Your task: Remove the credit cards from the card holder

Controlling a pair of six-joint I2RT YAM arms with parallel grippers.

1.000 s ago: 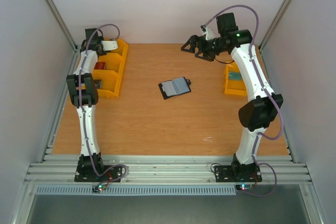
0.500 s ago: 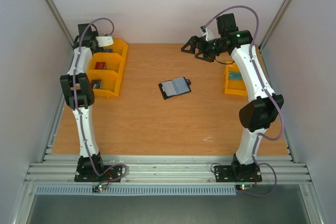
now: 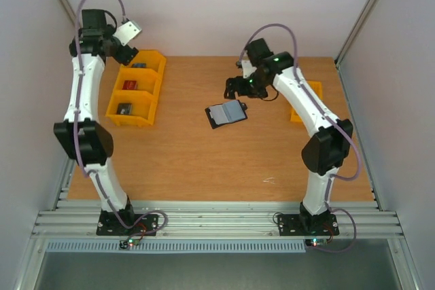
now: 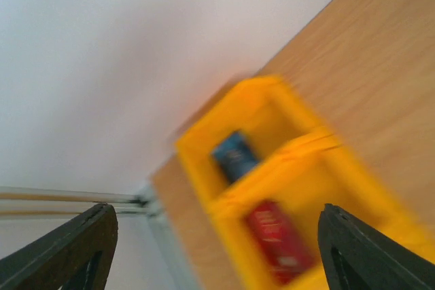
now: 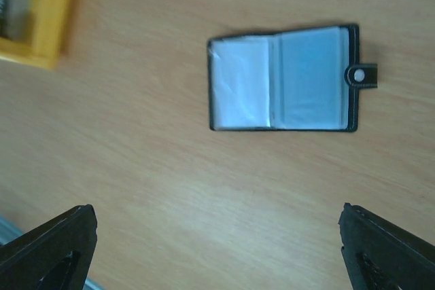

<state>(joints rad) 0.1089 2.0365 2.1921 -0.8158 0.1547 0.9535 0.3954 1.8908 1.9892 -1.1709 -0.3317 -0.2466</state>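
The card holder (image 3: 226, 113) lies open on the wooden table, black-edged with a snap tab. In the right wrist view it (image 5: 282, 79) shows one pale white panel and one blue-grey panel; I cannot tell if a card sits inside. My right gripper (image 3: 236, 86) is open and empty, hovering just behind the holder; it (image 5: 217, 249) is over bare wood. My left gripper (image 3: 126, 53) is raised above the far end of the left bins, open and empty (image 4: 217, 256). A red card (image 4: 279, 242) and a blue card (image 4: 234, 155) lie in bin compartments below it.
A row of yellow bins (image 3: 151, 93) stands at the table's left side with small items in each compartment. Another yellow bin (image 3: 298, 112) at the right is partly hidden by the right arm. Grey walls enclose the table on three sides.
The left arm has risen and swung back away from the bins. The right gripper has moved toward the front, to just behind the card holder.
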